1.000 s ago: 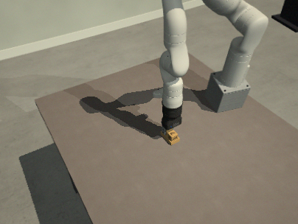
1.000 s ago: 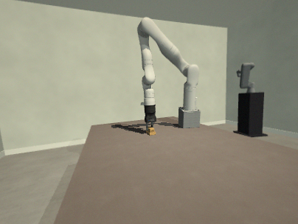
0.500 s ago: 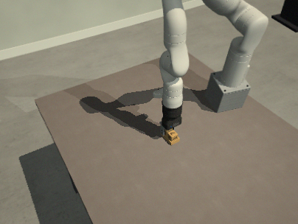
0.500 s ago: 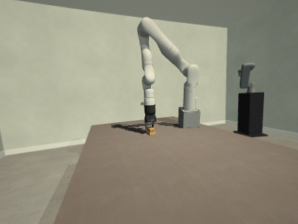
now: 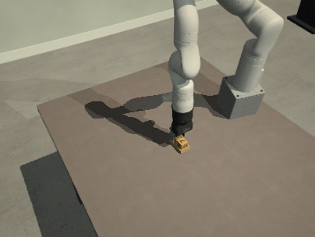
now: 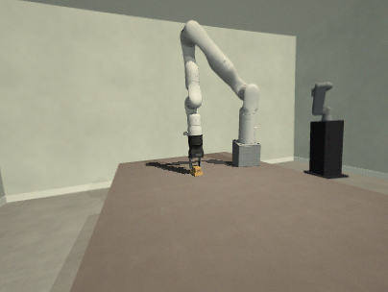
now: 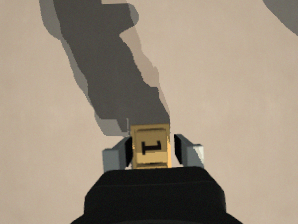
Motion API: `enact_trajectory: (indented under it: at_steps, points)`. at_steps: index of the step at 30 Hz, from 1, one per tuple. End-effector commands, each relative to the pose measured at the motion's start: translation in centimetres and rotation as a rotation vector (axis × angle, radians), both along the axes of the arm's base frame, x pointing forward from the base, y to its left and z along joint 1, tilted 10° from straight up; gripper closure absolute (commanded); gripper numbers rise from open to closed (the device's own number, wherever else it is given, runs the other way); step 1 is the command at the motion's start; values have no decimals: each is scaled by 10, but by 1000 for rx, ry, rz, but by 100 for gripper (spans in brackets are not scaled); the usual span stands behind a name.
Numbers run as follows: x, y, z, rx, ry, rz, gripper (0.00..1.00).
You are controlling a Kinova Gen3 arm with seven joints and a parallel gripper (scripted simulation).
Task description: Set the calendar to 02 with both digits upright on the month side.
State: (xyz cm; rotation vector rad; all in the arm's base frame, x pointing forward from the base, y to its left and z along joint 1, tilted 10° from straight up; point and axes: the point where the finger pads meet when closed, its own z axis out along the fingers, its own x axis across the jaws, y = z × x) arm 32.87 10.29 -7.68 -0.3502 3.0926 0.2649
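- One arm of mine [image 5: 187, 58] [image 6: 192, 72], bolted to one grey base block [image 5: 243, 104] [image 6: 246, 155] toward the far right of the table [image 5: 187, 187] [image 6: 216, 216].
- Pose: up from the base, over a high elbow, then down to the left; wrist about vertical, black gripper [image 5: 178, 136] [image 6: 196, 164] [image 7: 153, 145] pointing down at the calendar.
- One calendar tray [image 5: 185, 150] [image 6: 197, 174] [image 7: 169, 156], yellow-orange, on the table right under me, left of the base block and nearer than it in the top view.
- Cubes: one I can count for sure, a yellow-orange cube [image 5: 182, 142] [image 6: 196, 169] [image 7: 151, 146] at the tray. A second one I can't confirm; my own black housing cuts off the wrist view.
- That cube's upper face carries one dark digit, reads like a 1 lying on its side. Front date: too small to read from here.
- Two fingers, one each side of the cube, well spread and clamped on nothing. Thin gap at the left one in the wrist view, clearer gap at the right.
- Also one grey arm [image 6: 320, 98] on one black pedestal [image 6: 327, 146], off the table at far right.

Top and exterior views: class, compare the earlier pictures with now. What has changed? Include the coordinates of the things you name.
The claw [image 5: 178, 136] [image 6: 195, 164] [image 7: 153, 145] has risen slightly and stands open; whether it let go of anything meanwhile, I cannot tell. The calendar [image 5: 181, 147] [image 6: 196, 172] [image 7: 151, 137] stays on the table [image 5: 175, 187] [image 6: 216, 226] [image 7: 240, 90], about where it was.
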Motion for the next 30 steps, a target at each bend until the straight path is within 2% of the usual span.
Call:
enact_trajectory:
  at_steps: [1, 11, 15, 24, 25, 30]
  points:
    - [0, -2, 8, 1, -1, -11, 10]
    - [4, -10, 60, 1, -8, -12, 10]
    - [4, -13, 74, 1, -9, -12, 10]
    - [4, -14, 81, 1, -8, -12, 10]
    - [3, -14, 80, 0, -5, -12, 0]
    - [2, -14, 79, 0, -2, -12, 0]
